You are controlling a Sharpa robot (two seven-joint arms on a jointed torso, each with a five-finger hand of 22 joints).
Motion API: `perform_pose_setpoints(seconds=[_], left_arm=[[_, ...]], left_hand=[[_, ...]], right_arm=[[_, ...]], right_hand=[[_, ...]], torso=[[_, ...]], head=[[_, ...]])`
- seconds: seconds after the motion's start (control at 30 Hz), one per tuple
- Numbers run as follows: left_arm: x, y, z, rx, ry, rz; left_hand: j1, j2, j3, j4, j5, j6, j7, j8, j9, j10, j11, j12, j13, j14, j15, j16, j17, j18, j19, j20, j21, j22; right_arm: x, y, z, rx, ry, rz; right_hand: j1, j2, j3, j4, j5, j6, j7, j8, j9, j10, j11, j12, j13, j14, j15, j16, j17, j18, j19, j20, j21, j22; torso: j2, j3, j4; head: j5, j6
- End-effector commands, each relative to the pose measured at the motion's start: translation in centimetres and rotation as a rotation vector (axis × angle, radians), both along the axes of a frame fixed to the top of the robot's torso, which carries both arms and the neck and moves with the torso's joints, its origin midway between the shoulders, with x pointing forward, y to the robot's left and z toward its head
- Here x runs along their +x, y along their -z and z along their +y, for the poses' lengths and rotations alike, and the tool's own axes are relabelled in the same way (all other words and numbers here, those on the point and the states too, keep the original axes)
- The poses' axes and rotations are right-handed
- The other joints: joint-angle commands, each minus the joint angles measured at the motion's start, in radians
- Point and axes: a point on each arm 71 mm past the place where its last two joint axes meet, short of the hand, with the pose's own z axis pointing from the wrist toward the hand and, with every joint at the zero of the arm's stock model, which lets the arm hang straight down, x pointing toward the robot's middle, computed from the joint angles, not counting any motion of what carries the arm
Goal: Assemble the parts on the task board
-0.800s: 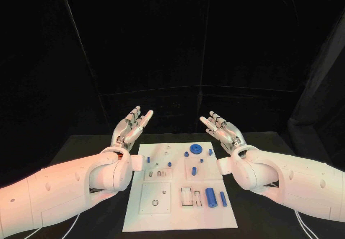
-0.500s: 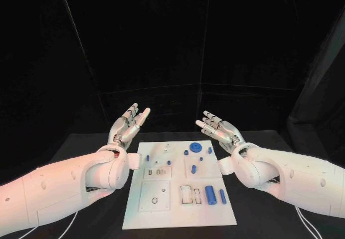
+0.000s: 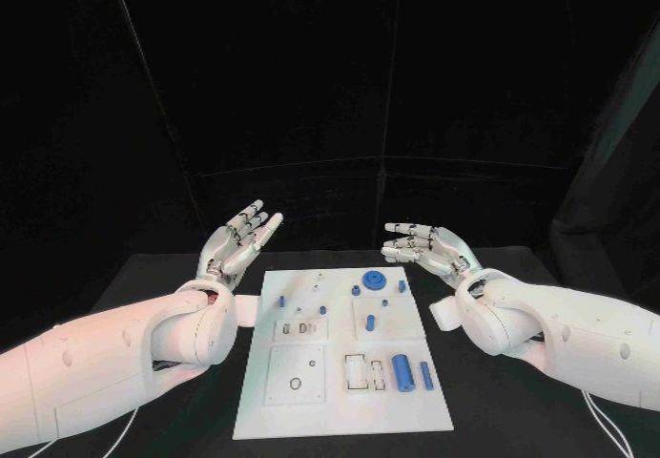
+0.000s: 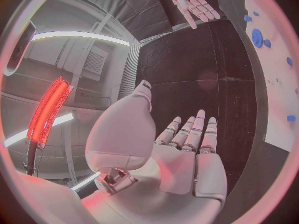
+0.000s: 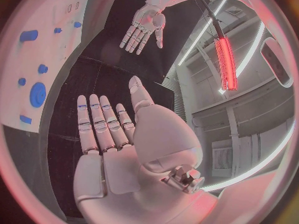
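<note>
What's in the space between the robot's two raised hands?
Nothing is held there. In the head view, the left hand and right hand hang apart, with only the far edge of the task board and bare black table below.

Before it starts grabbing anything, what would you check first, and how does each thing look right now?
1. Left robot hand holds nothing: ok, fingers apart, raised past the board's far left corner.
2. Right robot hand holds nothing: ok, open, raised past the far right corner.
3. Board lies flat and uncovered: ok.
4. Blue parts in sight: ok, round disc at the far edge, big cylinder at the near right.
5. Which parts are already seated: cannot tell.
</note>
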Motion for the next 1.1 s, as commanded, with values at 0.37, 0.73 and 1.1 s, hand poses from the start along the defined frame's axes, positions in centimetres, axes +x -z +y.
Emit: perform_pose_setpoints(seconds=[0.37,0.73,1.1], left_arm=[[-0.6,-0.9,0.2,-0.055,0.115,-0.036],[-1.5,-1.4,-0.6,-0.075,0.196,-0.031],[-2.1,-1.6,-1.2,-0.092,0.236,-0.019]], left_hand=[[0.098,0.061,-0.009,-0.111,-0.006,0.505,0.126,0.1,0.035,0.569,-0.02,0.141,0.024,0.511,-0.043,0.073,0.009,0.018,0.552,-0.01,0.187,0.071],[0.099,0.091,-0.014,-0.172,-0.005,0.608,0.11,0.097,0.028,0.666,-0.041,0.114,0.022,0.62,-0.064,0.017,-0.006,0.023,0.638,-0.027,0.162,0.044],[0.097,0.093,-0.015,-0.176,-0.005,0.611,0.111,0.094,0.028,0.67,-0.04,0.11,0.022,0.625,-0.064,0.011,-0.007,0.022,0.642,-0.027,0.158,0.041]], right_arm=[[2.8,-3.4,0.5,-0.387,-0.133,-0.231],[4.9,-5.0,2.7,-0.884,-0.223,-0.391],[5.4,-4.7,4.8,-1.159,-0.261,-0.434]], right_hand=[[0.037,0.036,0.007,-0.105,0.041,0.334,0.052,0.027,0.006,0.234,-0.062,-0.01,-0.003,0.309,-0.089,0.022,0.001,0.034,0.255,-0.062,0.092,0.006],[0.061,0.024,-0.019,-0.11,0.038,0.422,0.017,0.002,0.004,0.37,-0.118,-0.058,-0.003,0.599,-0.176,0.088,0.045,0.035,0.473,-0.165,0.261,0.076],[0.041,0.022,-0.058,-0.11,0.024,0.439,-0.005,-0.039,0.004,0.389,-0.137,-0.092,-0.002,0.72,-0.206,0.293,0.174,0.031,0.557,-0.207,0.43,0.168]], torso=[[0.075,-0.001,0.0166],[0.133,-0.0049,0.0361],[0.162,-0.0069,0.0511]], head=[[-0.014,0.02],[-0.029,0.044],[-0.042,0.051]])
